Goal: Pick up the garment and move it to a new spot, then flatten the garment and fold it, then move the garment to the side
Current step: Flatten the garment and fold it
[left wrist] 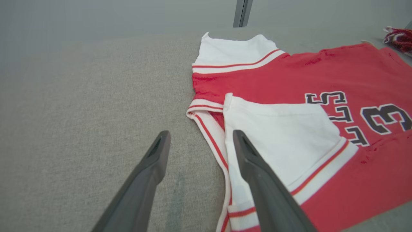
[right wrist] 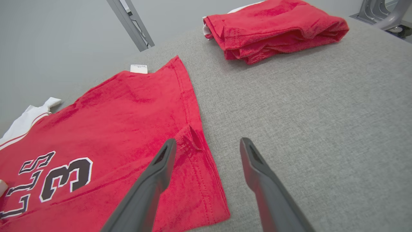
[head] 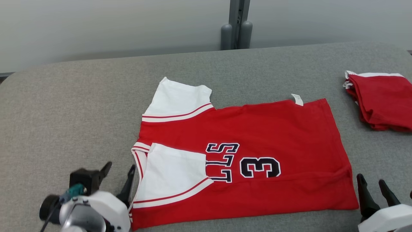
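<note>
- The garment, a red jersey, lies flat in the middle of the table, its near sleeve turned inward over the chest; a folded red pile sits well apart at the right.
- The left gripper and right gripper are both spread and empty, just beside the jersey's near corners.
- Fold, as I judge it: I should pinch both ends level, lift low and carry them across together, so the edges land parallel without dragged creases.
</note>
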Motion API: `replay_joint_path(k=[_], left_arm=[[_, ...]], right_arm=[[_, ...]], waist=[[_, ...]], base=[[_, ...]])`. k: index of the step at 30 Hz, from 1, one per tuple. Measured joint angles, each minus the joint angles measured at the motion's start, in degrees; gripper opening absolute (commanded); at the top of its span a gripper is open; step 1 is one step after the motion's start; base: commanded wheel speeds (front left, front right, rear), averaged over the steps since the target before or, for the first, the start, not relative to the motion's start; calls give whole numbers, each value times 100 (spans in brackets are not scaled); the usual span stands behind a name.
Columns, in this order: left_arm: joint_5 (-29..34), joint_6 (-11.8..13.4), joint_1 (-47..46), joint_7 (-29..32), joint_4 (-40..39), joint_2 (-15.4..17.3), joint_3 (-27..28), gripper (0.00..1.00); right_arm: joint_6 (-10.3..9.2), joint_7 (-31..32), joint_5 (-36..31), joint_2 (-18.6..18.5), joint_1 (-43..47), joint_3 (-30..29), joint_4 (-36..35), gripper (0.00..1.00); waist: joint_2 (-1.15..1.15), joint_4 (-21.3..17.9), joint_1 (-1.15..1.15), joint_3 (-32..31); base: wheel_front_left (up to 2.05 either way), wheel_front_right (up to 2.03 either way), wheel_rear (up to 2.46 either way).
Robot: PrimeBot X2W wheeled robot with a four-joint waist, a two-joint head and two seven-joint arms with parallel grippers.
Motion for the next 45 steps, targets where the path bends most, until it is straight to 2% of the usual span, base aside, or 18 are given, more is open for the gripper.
replay_joint_path(k=[6,10,13,24,28,35,36,37,38,39,40,41,45], left_arm=[[-1,-326,-1133,205,372,121,-55,100],[26,-517,-2090,325,936,121,-125,100],[96,-563,-2782,353,1485,112,-158,100],[376,-559,-4795,705,3408,101,-305,100],[497,-456,-5395,892,4084,114,-388,100],[650,-419,-5869,925,4775,227,-535,100],[656,-421,-5928,946,4865,235,-552,89],[656,-444,-5975,955,4944,234,-568,73],[656,-465,-6011,957,5012,225,-586,39],[656,-509,-6033,971,5081,211,-612,25],[655,-542,-6054,990,5138,194,-638,6],[655,-598,-6074,995,5192,176,-667,0],[638,-679,-6114,886,5372,92,-728,0]], right_arm=[[0,37,-120,-48,-385,252,-198,100],[0,55,-129,-109,-778,472,-297,100],[0,55,-129,-163,-1087,681,-281,100],[0,-54,0,-311,-1933,1312,-112,100],[0,-122,88,-374,-2158,1474,-85,100],[0,-182,153,-436,-2315,1641,-5,100],[0,-197,160,-441,-2323,1659,2,100],[0,-208,174,-449,-2328,1671,7,100],[0,-223,182,-461,-2333,1679,12,100],[0,-224,194,-474,-2338,1683,19,100],[0,-225,196,-485,-2348,1690,26,100],[0,-231,196,-504,-2366,1695,31,100],[0,-232,166,-619,-2460,1761,48,100]], waist=[[0,-152,0,184],[0,-298,0,441],[0,-419,0,691],[0,-955,0,1618],[0,-1194,0,1921],[0,-1416,0,2084],[0,-1432,0,2086],[0,-1445,0,2086],[0,-1451,0,2081],[0,-1454,0,2074],[0,-1454,0,2064],[0,-1452,0,2053],[0,-1418,0,1995]], base=[[0,0,0],[0,0,0],[0,0,0],[0,0,0],[0,0,0],[0,0,0],[0,0,0],[0,0,0],[0,0,0],[0,0,0],[0,0,0],[0,0,0],[0,0,0]])
